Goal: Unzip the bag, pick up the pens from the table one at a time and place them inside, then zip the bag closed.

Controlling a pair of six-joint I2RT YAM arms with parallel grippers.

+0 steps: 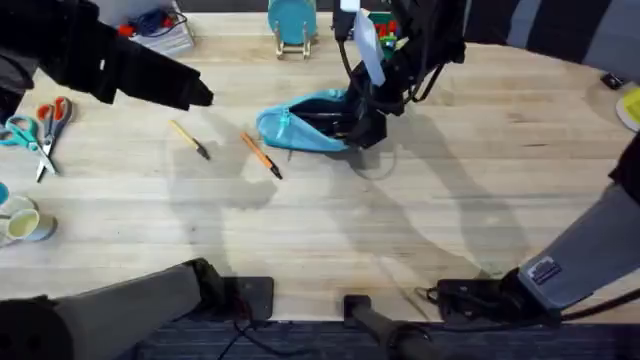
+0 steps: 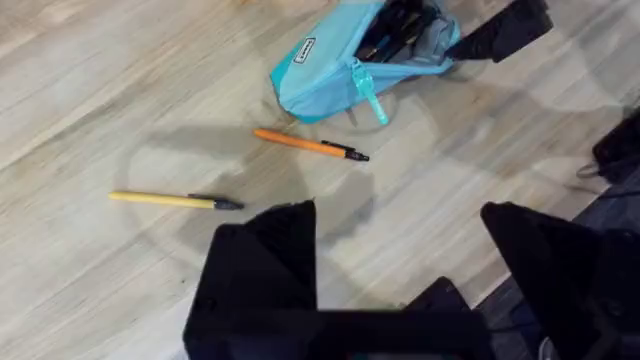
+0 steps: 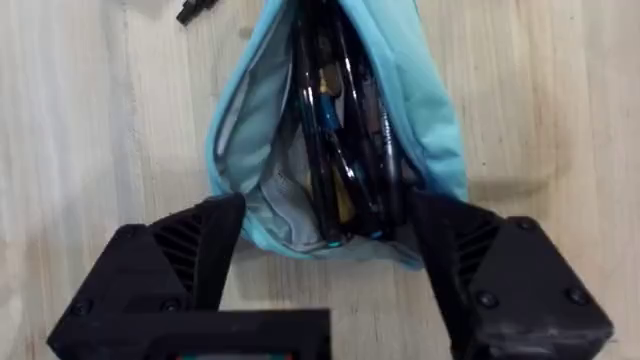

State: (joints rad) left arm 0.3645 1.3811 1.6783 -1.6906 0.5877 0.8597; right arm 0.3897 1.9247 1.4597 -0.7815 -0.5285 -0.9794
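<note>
Right gripper (image 3: 325, 270) sits at the bag's (image 3: 330, 130) near end, black fingers (image 3: 170, 270) spread wide on either side of the fabric, not squeezing it. Bag lies unzipped on the table (image 1: 420, 200), mid-far area, w/ dark items inside. Left gripper (image 2: 400, 270) hangs above the table, fingers apart, holding nothing. Orange pen (image 2: 310, 145) lies just beside the bag, apart from it; yellow pen (image 2: 175, 200) lies farther out, near the orange one. Overhead shows scissors (image 1: 40, 125) at far left, well apart from the pens. Right wrist view shows the bag's contents close up.
</note>
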